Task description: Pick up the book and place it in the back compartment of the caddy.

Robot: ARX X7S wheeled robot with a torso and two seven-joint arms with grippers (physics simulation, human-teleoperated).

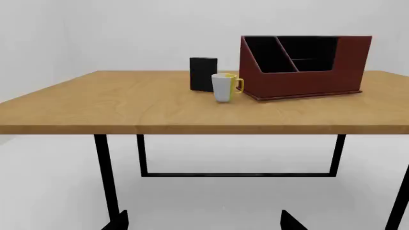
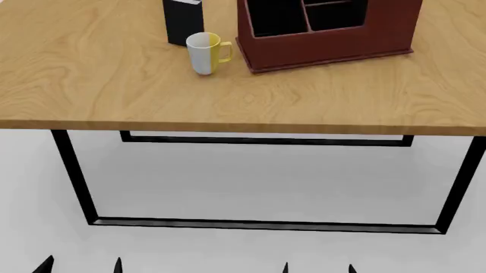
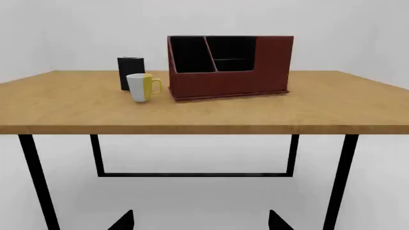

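Wooden tabletop (image 2: 114, 79) holds a white-and-yellow mug (image 2: 206, 52) right in front of the thick black upright book (image 2: 183, 20), beside the dark red caddy (image 2: 326, 40). Both grippers (image 2: 79, 266) (image 2: 317, 267) sit spread apart, holding nothing.

Left claw (image 2: 82, 265) black pointed fingertips, right claw (image 2: 319, 267) black pointed fingertips

1. The head view looks steeply down from above the near edge of the table (image 2: 114, 74), catching its near half and the floor beneath.
2. The left wrist view sits low, back from the table, about level with its top, facing the far wall.
3. The right wrist view is set likewise, further right.
4. All three share the mug (image 2: 205, 52), book (image 2: 183, 21) and caddy (image 2: 326, 45).
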